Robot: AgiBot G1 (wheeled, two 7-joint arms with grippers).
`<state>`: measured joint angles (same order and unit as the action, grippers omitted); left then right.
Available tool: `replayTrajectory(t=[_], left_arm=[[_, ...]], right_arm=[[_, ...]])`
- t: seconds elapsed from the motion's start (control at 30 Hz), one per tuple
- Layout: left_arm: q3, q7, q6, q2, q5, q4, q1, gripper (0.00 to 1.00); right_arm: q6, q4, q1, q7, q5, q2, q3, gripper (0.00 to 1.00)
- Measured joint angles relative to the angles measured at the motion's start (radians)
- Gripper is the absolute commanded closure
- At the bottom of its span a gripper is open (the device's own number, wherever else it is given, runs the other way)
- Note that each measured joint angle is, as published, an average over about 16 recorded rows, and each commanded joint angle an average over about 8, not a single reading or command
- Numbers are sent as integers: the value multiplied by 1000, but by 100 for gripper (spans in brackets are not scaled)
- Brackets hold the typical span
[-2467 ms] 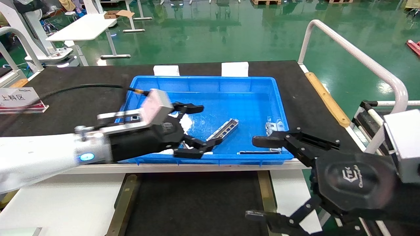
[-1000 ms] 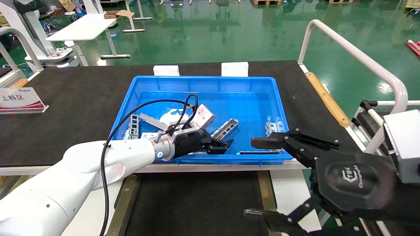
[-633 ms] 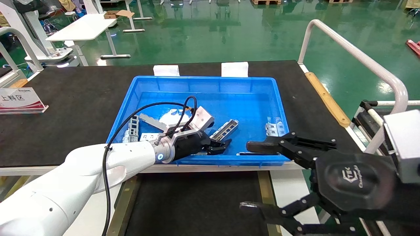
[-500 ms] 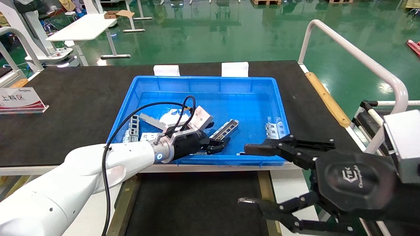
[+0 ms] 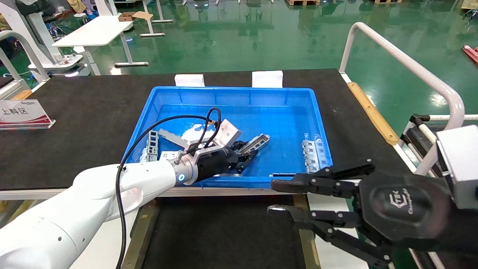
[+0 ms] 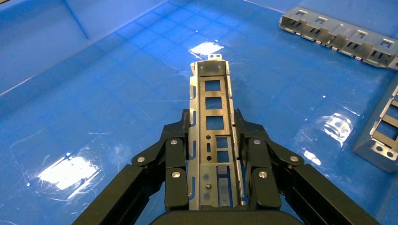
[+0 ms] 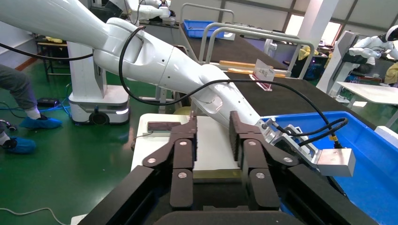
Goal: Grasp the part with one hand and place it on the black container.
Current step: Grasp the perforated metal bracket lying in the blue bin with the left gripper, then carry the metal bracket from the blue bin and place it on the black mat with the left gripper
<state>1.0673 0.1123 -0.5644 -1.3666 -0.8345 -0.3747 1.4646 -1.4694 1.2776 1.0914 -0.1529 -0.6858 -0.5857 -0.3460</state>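
The part [image 6: 212, 136] is clamped lengthwise between the left gripper [image 6: 213, 147] fingers [image 6: 177, 154], its far end projecting beyond their tips.

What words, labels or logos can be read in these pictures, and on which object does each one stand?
"上料区": on the white and red sign standing on the black table mat; the small print above it is too small to read.
Embossed logo and script word on the right gripper housing: too blurred to read with certainty.
The sign in the right wrist view: unreadable.
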Motion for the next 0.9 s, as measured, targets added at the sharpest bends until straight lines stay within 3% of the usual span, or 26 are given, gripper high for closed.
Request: replayTrajectory(t=[0.53,0.9], left_arm=[[-7,27,-28,19,149,10,52,100],[-55,92,-436,180,255,-60,56,100]], right_arm=[[0,0,0,0,0,0,0,100],[0,0,0,0,0,0,-1,100]])
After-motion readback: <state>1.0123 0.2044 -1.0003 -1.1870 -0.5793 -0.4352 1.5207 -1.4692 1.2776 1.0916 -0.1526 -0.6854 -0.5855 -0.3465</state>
